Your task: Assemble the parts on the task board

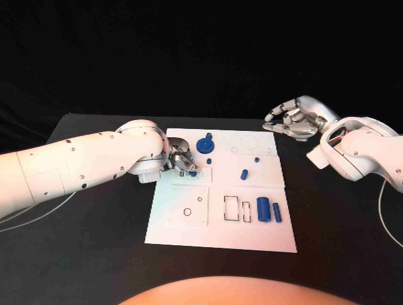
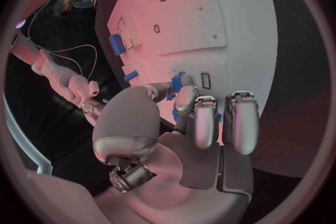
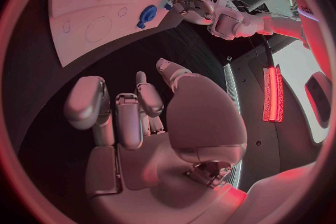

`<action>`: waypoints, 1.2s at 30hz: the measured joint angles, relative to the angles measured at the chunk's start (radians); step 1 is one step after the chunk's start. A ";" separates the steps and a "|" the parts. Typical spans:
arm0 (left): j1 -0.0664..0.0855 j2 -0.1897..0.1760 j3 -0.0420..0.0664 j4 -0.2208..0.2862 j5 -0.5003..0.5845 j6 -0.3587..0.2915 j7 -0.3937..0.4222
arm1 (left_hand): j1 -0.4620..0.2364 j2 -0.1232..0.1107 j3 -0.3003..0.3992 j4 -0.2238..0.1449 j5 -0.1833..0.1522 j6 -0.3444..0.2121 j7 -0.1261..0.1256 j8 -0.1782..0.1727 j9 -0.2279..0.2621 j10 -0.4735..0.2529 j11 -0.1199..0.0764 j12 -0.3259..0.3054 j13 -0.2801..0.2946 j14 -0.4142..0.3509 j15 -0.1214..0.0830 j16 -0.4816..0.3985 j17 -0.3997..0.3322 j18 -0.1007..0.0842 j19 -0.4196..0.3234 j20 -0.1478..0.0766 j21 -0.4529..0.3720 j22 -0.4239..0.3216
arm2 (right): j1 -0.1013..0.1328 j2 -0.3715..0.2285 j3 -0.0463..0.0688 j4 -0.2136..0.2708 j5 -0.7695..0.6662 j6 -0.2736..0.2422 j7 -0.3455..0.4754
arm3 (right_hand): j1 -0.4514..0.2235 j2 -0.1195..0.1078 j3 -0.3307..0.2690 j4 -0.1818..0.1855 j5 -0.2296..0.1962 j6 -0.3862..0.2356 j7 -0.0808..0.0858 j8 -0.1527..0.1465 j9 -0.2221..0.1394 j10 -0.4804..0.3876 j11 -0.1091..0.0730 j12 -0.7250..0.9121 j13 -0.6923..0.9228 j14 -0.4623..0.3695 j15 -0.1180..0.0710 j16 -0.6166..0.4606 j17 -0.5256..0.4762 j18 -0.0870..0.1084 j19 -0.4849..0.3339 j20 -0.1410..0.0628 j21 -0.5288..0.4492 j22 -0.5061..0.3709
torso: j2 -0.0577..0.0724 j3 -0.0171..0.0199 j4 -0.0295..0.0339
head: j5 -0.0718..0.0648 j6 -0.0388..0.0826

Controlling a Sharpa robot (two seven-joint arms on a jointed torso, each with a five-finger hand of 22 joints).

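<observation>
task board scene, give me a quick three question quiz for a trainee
1. True or false: the right robot hand holds a blue part.
2. Which robot hand is over the task board? A) left B) right C) both
3. Fill in: the two blue cylinders lie near the board's ____ edge, right or left in the head view.

Key: 1 false, it is off the board over the black table; 2 A, the left robot hand; 3 right.
</observation>
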 measured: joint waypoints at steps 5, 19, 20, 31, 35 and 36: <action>0.005 -0.002 0.001 0.005 0.019 0.016 0.000 | 0.000 0.000 0.000 0.000 0.000 0.000 0.000 0.003 0.000 0.000 0.000 0.000 0.000 0.000 0.000 0.000 0.000 0.000 0.000 0.000 0.000 0.000 | 0.000 0.001 0.000 -0.001 0.000 0.001 0.000 | 0.000 0.000 0.000 0.000 0.000 0.000 0.000 0.000 0.000 0.000 0.000 0.000 0.000 0.000 0.000 0.000 0.000 0.000 0.000 0.000 0.000 0.000 | 0.000 0.0006 0.0003 | -0.001 -0.001; 0.030 0.008 0.002 -0.020 0.056 0.082 -0.003 | 0.004 -0.004 0.004 0.004 -0.004 0.000 0.000 0.004 0.001 0.000 0.000 0.000 0.004 0.000 0.000 0.000 0.000 0.000 0.000 0.000 0.000 0.000 | -0.001 0.004 0.000 -0.004 0.000 0.001 0.000 | 0.000 0.000 0.000 0.000 0.000 0.000 0.000 0.000 0.000 0.000 0.000 0.000 0.000 0.000 0.000 0.000 0.000 0.000 0.000 0.000 0.000 0.000 | 0.000 0.0004 0.0006 | 0.002 -0.003; 0.030 0.010 0.002 -0.022 0.056 0.084 -0.003 | 0.004 -0.004 0.004 0.004 -0.004 0.001 0.000 0.004 0.001 0.000 0.000 0.000 0.004 0.000 0.000 0.000 0.000 0.000 0.000 0.000 0.000 0.000 | -0.001 0.004 0.000 -0.004 0.000 0.001 0.000 | 0.000 0.000 0.000 0.000 0.000 0.000 0.000 0.000 0.000 0.000 0.000 0.000 0.000 0.000 0.000 0.000 0.000 0.000 0.000 0.000 0.000 0.000 | 0.001 0.0002 0.0005 | 0.002 -0.003; 0.035 0.035 -0.004 -0.050 0.027 0.099 -0.006 | 0.008 -0.008 0.007 0.006 -0.002 0.001 0.000 0.004 0.001 0.000 0.000 0.000 0.008 0.000 0.000 0.000 0.000 0.000 0.000 0.000 0.000 0.000 | -0.003 0.007 -0.001 -0.006 0.000 0.002 0.000 | 0.000 0.000 0.000 0.000 0.000 0.000 0.000 0.000 0.000 0.000 0.000 0.000 0.000 0.000 0.000 0.000 0.000 0.000 0.000 0.000 0.000 0.000 | 0.001 0.0002 0.0011 | 0.003 -0.007; 0.035 0.043 -0.006 -0.058 0.009 0.102 -0.006 | 0.008 -0.008 0.007 0.006 -0.002 0.001 0.000 0.004 0.001 0.000 0.000 0.000 0.008 0.000 0.000 0.000 0.000 0.000 0.000 0.000 0.000 0.000 | -0.003 0.007 -0.001 -0.006 0.000 0.002 0.000 | 0.000 0.000 0.000 0.000 0.000 0.000 0.000 0.000 0.000 0.000 0.000 0.000 0.000 0.000 0.000 0.000 0.001 0.000 0.000 0.000 0.000 0.000 | 0.001 0.0001 0.0010 | 0.004 -0.008; 0.035 0.045 -0.006 -0.059 0.005 0.103 -0.006 | 0.008 -0.008 0.007 0.006 -0.002 0.001 0.000 0.004 0.001 0.000 0.000 0.000 0.008 0.000 0.000 0.000 0.000 0.000 0.000 0.000 0.000 0.000 | -0.004 0.007 -0.001 -0.006 0.000 0.002 0.000 | 0.000 0.000 0.000 0.000 0.000 0.000 0.000 0.000 0.000 0.000 0.000 0.000 0.000 0.000 0.000 0.000 0.001 0.000 0.000 0.000 0.000 0.000 | 0.001 0.0001 0.0010 | 0.004 -0.008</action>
